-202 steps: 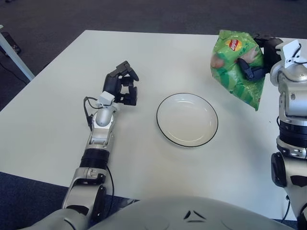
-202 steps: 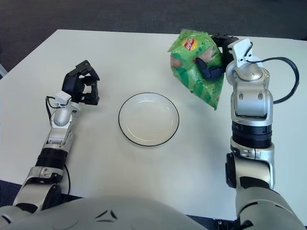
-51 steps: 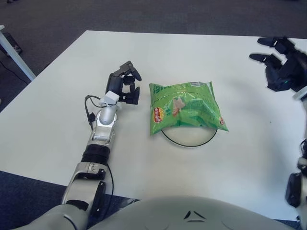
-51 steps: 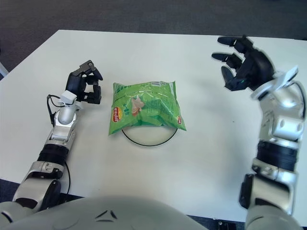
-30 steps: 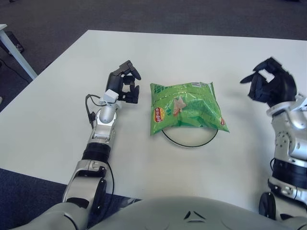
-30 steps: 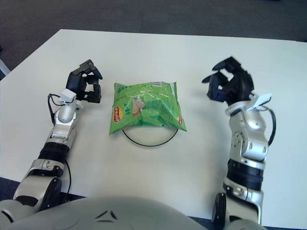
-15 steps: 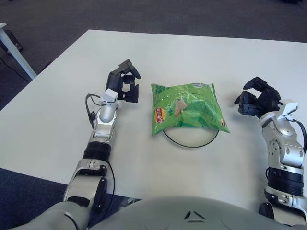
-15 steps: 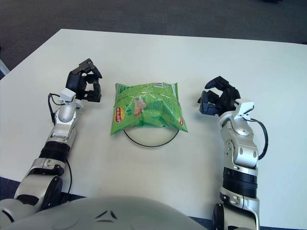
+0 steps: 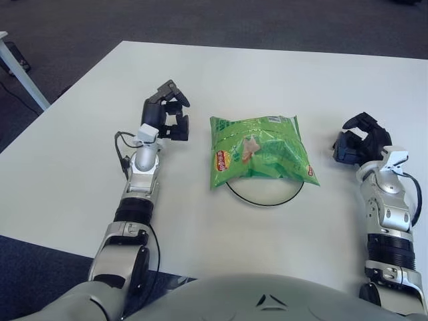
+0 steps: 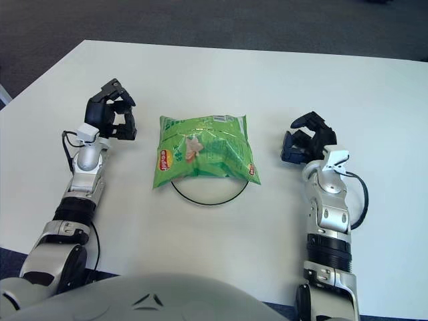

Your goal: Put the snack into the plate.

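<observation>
Snack: the green chip bag (image 9: 261,150) is lying flat on top of the plate (image 9: 263,198), covering most of it, with only the near dark rim peeking out below the bag's lower edge.
Plate: it sits mid-tabletop (image 9: 267,80), between my two arms, under the bag.
Right robot hand: my right robot hand (image 9: 358,142) is off to the right of the bag, well apart from it, fingers curled inward and holding nothing.
Left robot hand: my left robot hand (image 9: 168,119) is to the left of the bag, near its upper left corner but not touching it, fingers curled in and empty.
Arms: both my forearms stretch up from the near edge across the white tabletop, one on each side of the plate.
Bag detail: the red and yellow logo faces up near the bag's lower left corner.
</observation>
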Robot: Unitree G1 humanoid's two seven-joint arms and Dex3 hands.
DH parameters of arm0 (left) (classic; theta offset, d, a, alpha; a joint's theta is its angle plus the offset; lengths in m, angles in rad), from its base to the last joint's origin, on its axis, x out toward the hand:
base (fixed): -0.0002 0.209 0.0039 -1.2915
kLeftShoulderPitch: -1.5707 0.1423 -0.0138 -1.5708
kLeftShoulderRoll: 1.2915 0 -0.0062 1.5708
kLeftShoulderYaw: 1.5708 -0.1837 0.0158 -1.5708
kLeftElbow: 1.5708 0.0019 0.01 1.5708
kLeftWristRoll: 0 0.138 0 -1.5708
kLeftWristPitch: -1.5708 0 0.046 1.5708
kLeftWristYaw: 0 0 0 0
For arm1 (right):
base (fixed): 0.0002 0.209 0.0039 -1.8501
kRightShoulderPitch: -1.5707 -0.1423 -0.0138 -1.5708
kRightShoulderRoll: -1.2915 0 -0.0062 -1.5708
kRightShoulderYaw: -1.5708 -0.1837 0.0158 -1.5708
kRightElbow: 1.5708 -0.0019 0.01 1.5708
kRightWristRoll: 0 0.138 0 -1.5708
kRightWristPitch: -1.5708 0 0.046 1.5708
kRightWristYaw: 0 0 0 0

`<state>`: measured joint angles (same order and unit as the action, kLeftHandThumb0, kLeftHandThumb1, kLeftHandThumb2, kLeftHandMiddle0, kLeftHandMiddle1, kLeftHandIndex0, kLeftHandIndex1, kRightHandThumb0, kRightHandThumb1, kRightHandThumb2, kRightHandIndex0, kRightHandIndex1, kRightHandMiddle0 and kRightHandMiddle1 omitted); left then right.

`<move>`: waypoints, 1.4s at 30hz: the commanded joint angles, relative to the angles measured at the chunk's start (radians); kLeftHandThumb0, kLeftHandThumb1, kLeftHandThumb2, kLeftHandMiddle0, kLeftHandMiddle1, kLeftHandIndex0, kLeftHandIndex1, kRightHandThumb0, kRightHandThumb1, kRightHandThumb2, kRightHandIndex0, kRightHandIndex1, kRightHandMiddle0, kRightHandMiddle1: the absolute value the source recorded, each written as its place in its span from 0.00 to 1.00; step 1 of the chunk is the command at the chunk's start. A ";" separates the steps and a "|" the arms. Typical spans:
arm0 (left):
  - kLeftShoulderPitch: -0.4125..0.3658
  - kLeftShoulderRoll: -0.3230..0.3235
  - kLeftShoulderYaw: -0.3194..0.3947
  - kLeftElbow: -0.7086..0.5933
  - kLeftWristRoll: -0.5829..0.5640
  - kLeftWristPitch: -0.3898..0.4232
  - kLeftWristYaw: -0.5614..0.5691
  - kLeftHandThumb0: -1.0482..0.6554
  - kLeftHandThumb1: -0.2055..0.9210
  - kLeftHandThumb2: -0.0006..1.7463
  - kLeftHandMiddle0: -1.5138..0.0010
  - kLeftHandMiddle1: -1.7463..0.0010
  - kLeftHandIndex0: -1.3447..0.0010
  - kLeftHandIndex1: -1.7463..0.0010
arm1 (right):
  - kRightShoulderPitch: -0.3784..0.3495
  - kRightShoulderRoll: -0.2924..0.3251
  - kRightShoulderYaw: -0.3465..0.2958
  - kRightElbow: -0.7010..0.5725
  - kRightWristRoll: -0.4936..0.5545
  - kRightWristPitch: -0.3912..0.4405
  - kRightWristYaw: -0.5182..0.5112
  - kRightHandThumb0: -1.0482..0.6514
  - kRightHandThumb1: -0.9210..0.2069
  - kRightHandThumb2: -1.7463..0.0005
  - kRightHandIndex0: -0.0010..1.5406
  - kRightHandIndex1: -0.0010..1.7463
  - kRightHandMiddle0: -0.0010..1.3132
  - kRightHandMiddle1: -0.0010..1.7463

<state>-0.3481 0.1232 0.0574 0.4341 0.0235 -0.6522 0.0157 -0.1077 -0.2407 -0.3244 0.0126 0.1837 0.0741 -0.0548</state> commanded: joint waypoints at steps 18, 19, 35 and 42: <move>0.089 -0.051 -0.009 -0.023 -0.043 0.110 -0.015 0.31 0.35 0.84 0.14 0.00 0.47 0.00 | -0.013 0.069 -0.001 0.087 0.089 -0.001 -0.028 0.32 0.59 0.20 0.84 1.00 0.51 1.00; 0.089 -0.051 -0.010 -0.026 -0.046 0.114 -0.019 0.31 0.35 0.84 0.14 0.00 0.47 0.00 | -0.014 0.067 -0.001 0.089 0.088 -0.001 -0.027 0.31 0.60 0.19 0.84 1.00 0.52 1.00; 0.118 -0.039 -0.029 -0.149 -0.185 0.348 -0.169 0.31 0.36 0.84 0.14 0.00 0.47 0.00 | 0.020 -0.005 0.061 0.108 -0.001 -0.073 0.055 0.29 0.68 0.13 0.85 1.00 0.58 1.00; 0.126 -0.019 -0.034 -0.210 -0.197 0.477 -0.210 0.31 0.36 0.83 0.14 0.00 0.47 0.00 | 0.040 -0.040 0.095 0.128 -0.095 -0.154 0.076 0.29 0.68 0.12 0.85 1.00 0.58 1.00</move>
<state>-0.2845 0.1077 0.0247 0.2210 -0.1613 -0.2209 -0.1773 -0.1296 -0.2869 -0.2410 0.1041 0.1230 -0.0447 0.0132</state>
